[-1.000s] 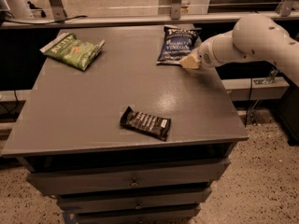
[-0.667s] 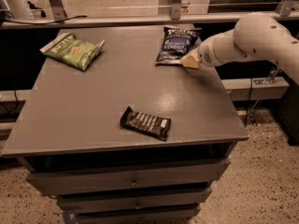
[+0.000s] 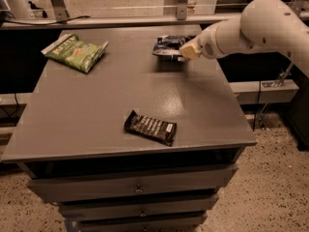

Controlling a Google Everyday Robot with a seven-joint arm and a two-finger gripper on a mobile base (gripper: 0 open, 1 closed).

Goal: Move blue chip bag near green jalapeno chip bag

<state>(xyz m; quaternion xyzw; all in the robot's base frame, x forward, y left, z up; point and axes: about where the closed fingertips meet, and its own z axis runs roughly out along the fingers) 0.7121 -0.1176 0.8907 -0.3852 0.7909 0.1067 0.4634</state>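
Observation:
The blue chip bag [image 3: 168, 47] is dark navy and crinkly, at the back right of the grey table [image 3: 96, 105]. It hangs a little above the tabletop and casts a shadow beneath it. My gripper [image 3: 187, 50], at the end of the white arm [image 3: 256, 25] reaching in from the right, is shut on the bag's right edge. The green jalapeno chip bag [image 3: 75, 52] lies flat at the back left of the table, well apart from the blue bag.
A black candy bar wrapper [image 3: 150, 127] lies near the table's front edge, right of centre. The table has drawers [image 3: 137, 188] below its front. A rail and metal posts [image 3: 181, 4] run behind the table.
The blue chip bag lay flat on the table before. Now it is raised off the surface in my gripper, crumpled and shifted slightly left.

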